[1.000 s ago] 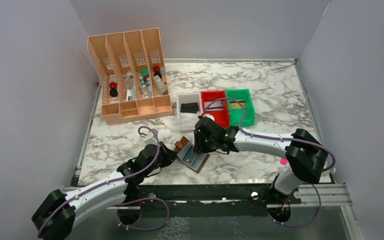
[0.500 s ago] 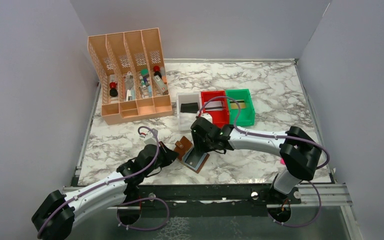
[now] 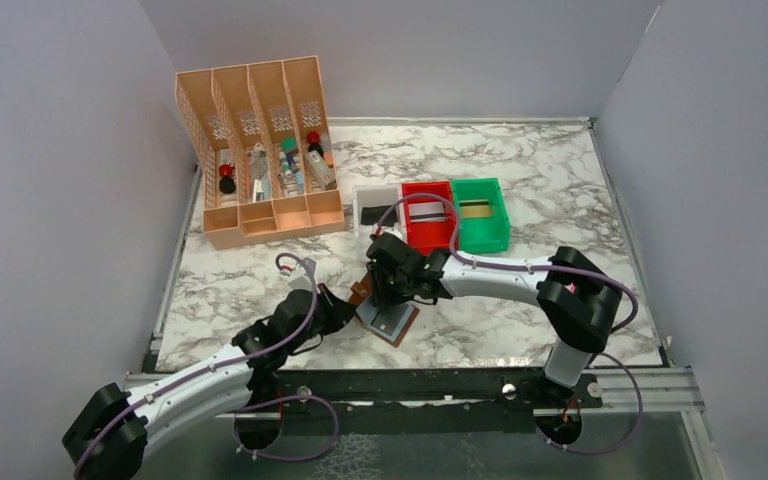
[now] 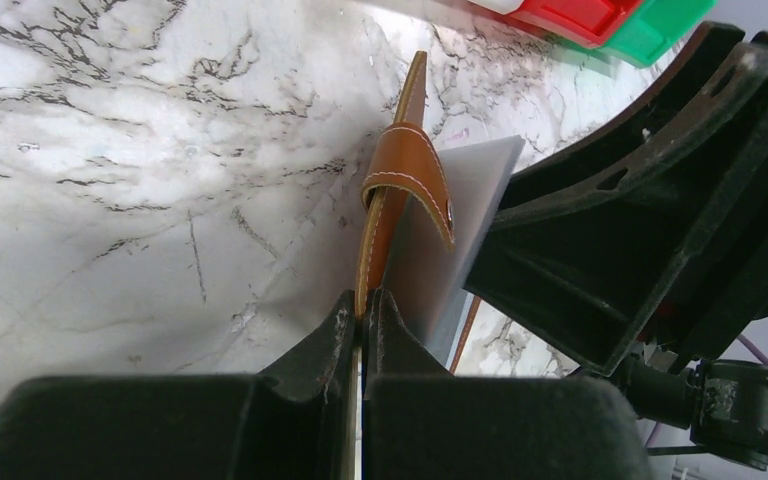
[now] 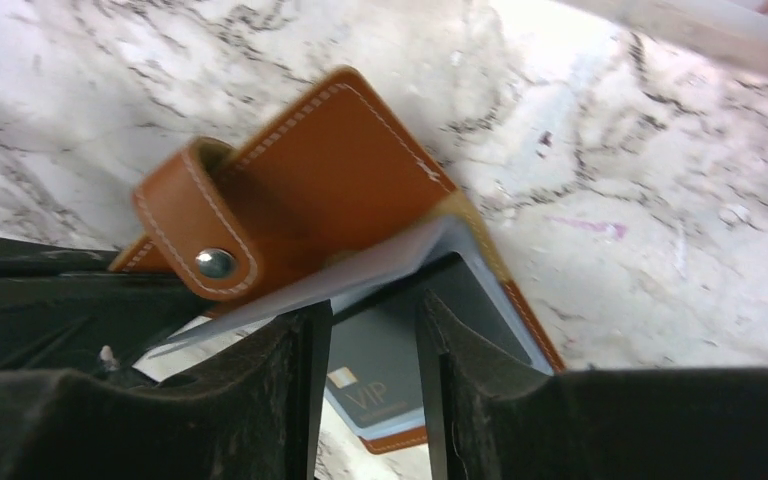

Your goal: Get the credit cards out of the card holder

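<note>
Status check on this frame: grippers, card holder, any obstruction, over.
Left gripper shut on card holder cover, propping it open. Right gripper open, poised over grey VIP card inside. Clear sleeve crosses just ahead of it.

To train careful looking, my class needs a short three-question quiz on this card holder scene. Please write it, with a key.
1. True or false: the left fingers are shut on the card holder, on its brown cover.
2. The slotted desk organiser is: A peach, B black, C blue.
3. What word is printed on the grey card seen between the right fingers?
Key: 1 true; 2 A; 3 VIP.
</note>
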Controlling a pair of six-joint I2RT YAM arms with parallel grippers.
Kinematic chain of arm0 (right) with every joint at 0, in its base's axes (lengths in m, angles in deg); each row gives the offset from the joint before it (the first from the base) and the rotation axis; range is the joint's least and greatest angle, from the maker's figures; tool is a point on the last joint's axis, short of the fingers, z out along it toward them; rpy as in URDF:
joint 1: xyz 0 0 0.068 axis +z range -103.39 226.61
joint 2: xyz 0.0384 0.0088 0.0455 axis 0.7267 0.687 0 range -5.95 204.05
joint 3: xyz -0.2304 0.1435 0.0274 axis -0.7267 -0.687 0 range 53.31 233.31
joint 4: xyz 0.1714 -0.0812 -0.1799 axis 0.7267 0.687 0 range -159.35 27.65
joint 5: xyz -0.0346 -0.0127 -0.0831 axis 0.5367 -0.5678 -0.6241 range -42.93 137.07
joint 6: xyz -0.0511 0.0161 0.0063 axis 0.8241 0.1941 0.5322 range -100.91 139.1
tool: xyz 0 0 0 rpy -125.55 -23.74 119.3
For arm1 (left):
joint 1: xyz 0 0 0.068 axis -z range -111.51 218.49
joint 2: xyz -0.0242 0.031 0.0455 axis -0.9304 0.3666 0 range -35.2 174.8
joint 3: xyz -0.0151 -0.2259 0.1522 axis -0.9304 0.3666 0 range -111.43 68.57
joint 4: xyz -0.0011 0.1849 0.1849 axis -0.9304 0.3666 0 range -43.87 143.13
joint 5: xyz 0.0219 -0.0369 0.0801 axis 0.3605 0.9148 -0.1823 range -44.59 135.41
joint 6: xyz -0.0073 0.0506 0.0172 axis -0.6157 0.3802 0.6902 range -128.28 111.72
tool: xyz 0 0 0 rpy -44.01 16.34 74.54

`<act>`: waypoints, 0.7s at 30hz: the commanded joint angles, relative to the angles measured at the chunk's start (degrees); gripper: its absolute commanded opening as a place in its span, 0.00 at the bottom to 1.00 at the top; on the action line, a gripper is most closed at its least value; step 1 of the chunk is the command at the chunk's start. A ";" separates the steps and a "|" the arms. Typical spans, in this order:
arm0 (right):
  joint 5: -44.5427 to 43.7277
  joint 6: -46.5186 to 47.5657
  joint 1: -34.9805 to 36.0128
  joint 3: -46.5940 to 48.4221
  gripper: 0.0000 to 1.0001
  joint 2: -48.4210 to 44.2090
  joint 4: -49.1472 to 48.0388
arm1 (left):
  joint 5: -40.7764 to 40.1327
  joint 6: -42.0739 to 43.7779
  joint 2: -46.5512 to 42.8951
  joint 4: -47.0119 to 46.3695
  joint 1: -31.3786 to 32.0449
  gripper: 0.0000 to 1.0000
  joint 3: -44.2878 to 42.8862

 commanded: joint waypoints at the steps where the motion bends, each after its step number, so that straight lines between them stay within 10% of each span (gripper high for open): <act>1: 2.78 1.13 0.61 2.28 0.40 1.82 -4.35 | 2.28 -1.03 -1.41 -0.82 0.65 0.00 1.08; 3: 2.49 0.62 0.61 2.48 0.39 2.78 -4.32 | 2.40 -0.64 -1.77 -0.65 0.88 0.04 1.13; 12: 3.00 -0.14 0.61 0.36 0.38 6.64 -6.52 | -6.73 5.58 -6.44 14.57 0.87 0.77 -7.17; 21: 3.74 -0.58 0.59 -2.63 0.38 5.74 -9.84 | -6.80 12.26 -2.68 14.15 0.88 0.81 -10.92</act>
